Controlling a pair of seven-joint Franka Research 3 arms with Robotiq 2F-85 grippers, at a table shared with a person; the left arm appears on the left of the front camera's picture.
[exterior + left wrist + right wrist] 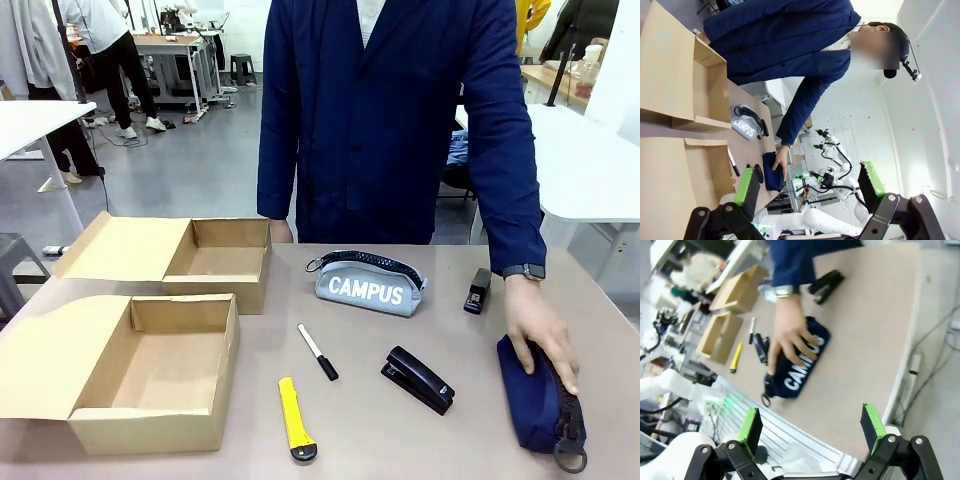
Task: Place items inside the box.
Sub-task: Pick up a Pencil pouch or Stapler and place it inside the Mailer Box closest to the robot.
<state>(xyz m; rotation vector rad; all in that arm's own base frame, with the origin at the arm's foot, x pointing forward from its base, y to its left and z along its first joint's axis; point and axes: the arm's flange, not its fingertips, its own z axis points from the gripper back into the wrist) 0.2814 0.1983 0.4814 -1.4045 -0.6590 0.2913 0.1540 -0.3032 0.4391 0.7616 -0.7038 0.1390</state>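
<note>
Two boxes: near box (150,428), far box (215,295). Two pouches: grey pouch (370,288), navy pouch (535,405) half under hand (540,335). Two staplers: big stapler (417,379), small stapler (478,291). Left gripper (809,182), right gripper (811,422): fingers apart.

Front camera faces person (390,120) across table (360,425); high wrist cameras share navy pouch (796,377).

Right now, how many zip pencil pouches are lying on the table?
2. A grey fabric zip pouch with white CAMPUS lettering lies mid-table near the person; a navy fabric zip pouch lies at the robot's right, under the person's hand.
</note>
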